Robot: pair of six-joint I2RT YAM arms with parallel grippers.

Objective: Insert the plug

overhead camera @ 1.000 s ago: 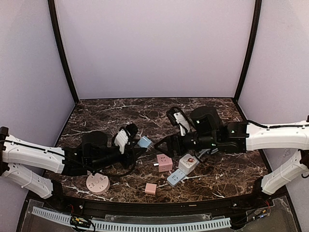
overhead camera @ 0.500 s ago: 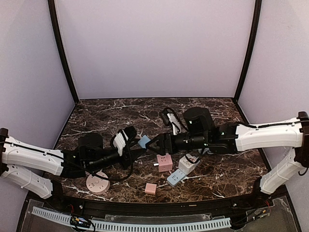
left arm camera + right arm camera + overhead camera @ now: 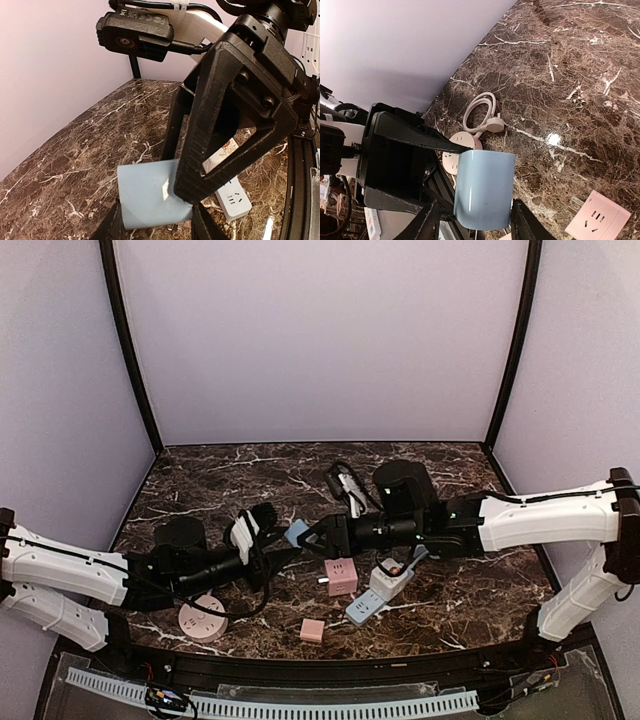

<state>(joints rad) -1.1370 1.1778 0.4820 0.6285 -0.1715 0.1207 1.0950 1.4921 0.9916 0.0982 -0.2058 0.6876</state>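
Plug (image 3: 298,533), pale blue and blocky, is held above mid-worktop (image 3: 220,480) where both arms meet. The left end effector (image 3: 157,222) is clenched on it, a finger at either side, with small prongs showing at its lower edge in the left wrist view. The right end effector (image 3: 476,220) straddles the body from the opposite side; whether its pads press it cannot be told. The plug sits directly between the right fingers, its long axis roughly along them. A pink socket cube (image 3: 341,576) lies just beyond, nearer the right arm, so a handover seems likely.
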